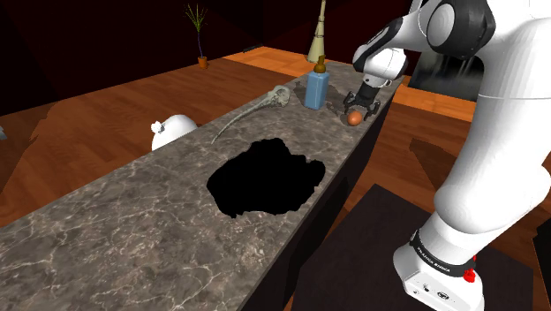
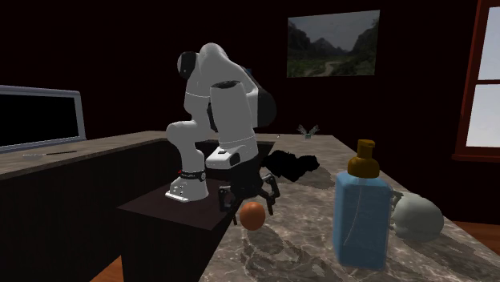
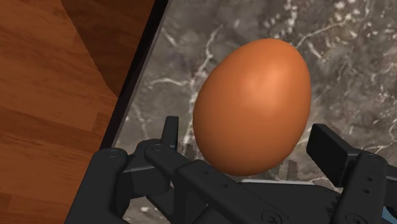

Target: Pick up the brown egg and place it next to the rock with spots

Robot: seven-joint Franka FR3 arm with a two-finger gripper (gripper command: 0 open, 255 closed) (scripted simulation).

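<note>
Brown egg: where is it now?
In the shoulder view, the brown egg is at the counter's far end, right of the blue bottle, just below the gripper.

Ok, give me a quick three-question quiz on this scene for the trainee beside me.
1. True or false: the brown egg sits over the wooden floor.
2. Which stands closest to the egg? A) blue bottle B) potted plant C) long skull
3. Fill in: the end effector's fingers stand apart on either side of the ____.
Key: 1 false, it is over the marble counter; 2 A; 3 egg.
</note>
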